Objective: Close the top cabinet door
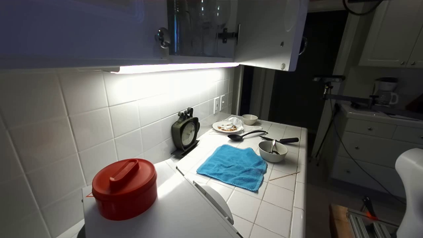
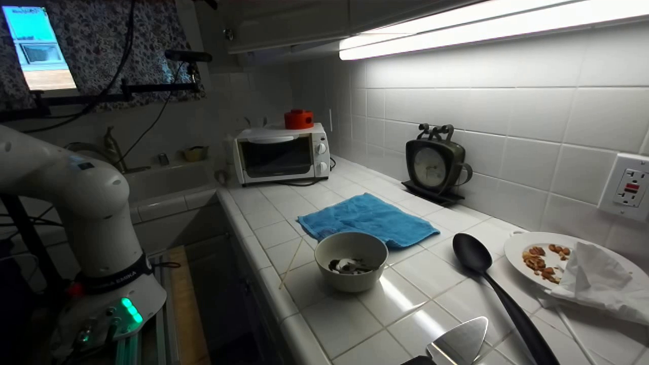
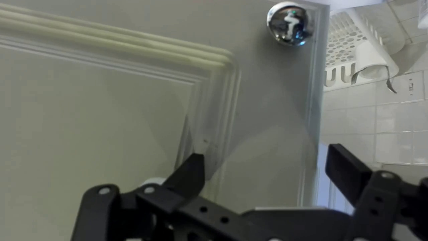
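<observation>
"One top cabinet door (image 1: 264, 36), standing open, in an exterior view. How does it look?"

"Pale, plain-backed, swung out above the far part of the tiled counter (image 1: 244, 201). A dark hinge (image 1: 225, 35) sits at its left edge; a round knob (image 1: 303, 45) peeks past the right."

"And the Panda arm (image 1: 409, 188)?"

"Only a white link at the right edge. In an exterior view it rises from its green-lit base (image 2: 109, 304) and bends off past the left edge. Upper cabinets (image 2: 289, 23) cross the top, too dim to pick out our door."

"Wrist view?"

"The door's front: a recessed panel (image 3: 100, 134) with moulded rim, the knob shining at the right. The gripper (image 3: 265, 156) reaches in from the near side, fingers (image 3: 190, 174) well apart, one before the panel, one beyond the door's right edge. Touching? I can't tell."
</observation>
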{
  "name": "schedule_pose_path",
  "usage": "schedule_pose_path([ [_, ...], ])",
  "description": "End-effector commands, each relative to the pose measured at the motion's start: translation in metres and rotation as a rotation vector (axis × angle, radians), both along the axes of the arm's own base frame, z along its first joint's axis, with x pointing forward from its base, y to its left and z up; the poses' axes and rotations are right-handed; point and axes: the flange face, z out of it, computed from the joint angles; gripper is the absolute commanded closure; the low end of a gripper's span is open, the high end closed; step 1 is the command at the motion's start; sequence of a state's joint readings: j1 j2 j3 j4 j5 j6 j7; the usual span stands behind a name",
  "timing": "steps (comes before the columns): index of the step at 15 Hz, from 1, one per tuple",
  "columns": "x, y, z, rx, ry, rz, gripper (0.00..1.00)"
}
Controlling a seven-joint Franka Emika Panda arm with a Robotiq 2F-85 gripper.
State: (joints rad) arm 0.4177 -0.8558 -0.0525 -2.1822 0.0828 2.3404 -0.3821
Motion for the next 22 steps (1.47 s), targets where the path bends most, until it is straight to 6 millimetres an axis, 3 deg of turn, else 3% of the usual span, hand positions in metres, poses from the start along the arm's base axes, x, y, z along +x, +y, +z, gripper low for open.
schedule_pose_path([
  [1,0.015,0.003,-0.013,0.021,-0.012,0.053,0.0],
  [9,0.026,0.006,-0.029,0.019,-0.017,0.174,0.0],
  [22,0.053,0.02,-0.051,0.002,-0.102,0.196,0.0],
])
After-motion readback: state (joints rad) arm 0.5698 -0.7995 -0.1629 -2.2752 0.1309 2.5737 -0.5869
